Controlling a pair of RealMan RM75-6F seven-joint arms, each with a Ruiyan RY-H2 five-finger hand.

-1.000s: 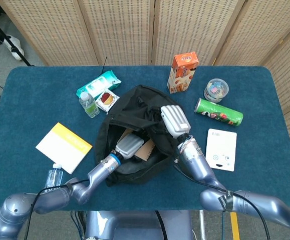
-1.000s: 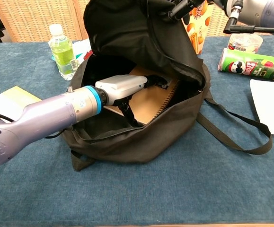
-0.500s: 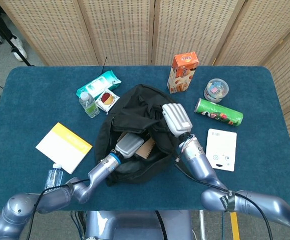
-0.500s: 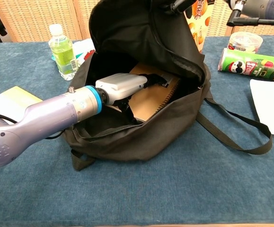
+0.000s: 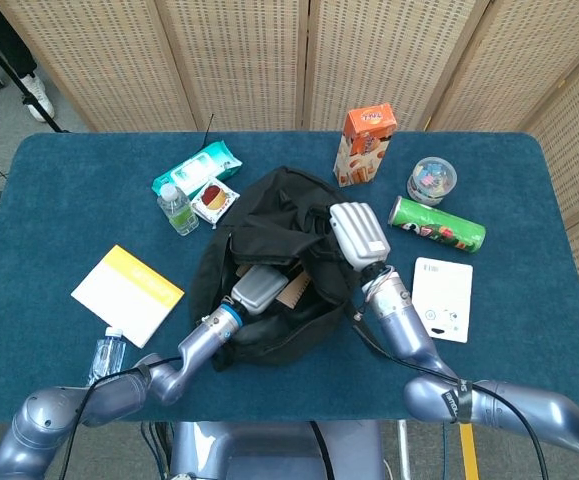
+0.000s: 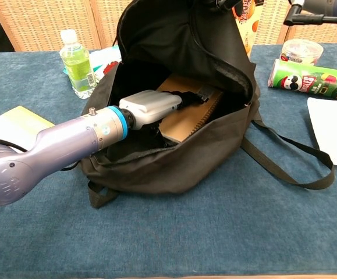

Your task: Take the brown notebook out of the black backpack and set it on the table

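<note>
**Left hand reaches into the bag for the notebook**

The right hand (image 5: pixel 358 233) grips the upper flap of the black backpack (image 6: pixel 180 168) and lifts it, apparently to keep the mouth open. The left hand (image 6: pixel 151 107) is inside the opening, its dark fingers (image 6: pixel 185 99) lying across the brown notebook (image 6: pixel 194 113), which rests tilted inside the bag. Whether those fingers actually clamp the notebook cannot be told. Blue tabletop (image 6: pixel 215 232) lies near.
</note>
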